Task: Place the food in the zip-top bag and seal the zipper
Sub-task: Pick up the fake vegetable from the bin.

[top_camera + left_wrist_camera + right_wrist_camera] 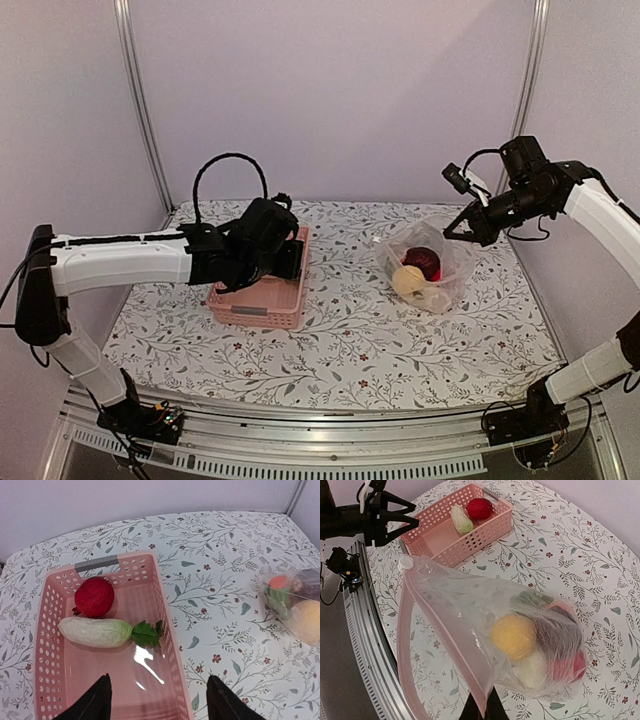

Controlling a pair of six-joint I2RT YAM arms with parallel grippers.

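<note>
From above, the left gripper (292, 262) hovers over the pink basket (255, 312). The zip-top bag (425, 268) rests to the right, its mouth pinched by the right gripper (453, 232).

Left wrist: the jaws are wide open and empty, so descend squarely astride the red fruit (94, 596), clear of the radish (92, 631).

Right wrist: the jaws are clamped on the bag's edge, so hold the mouth up and open.

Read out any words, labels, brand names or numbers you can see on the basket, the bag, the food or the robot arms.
No text can be read in any view.
The pink basket is plain perforated plastic.
The zip-top bag is clear and unprinted.
The tablecloth has only a leaf-and-flower print.
The electronics at the left arm base are too small to show any markings.
</note>
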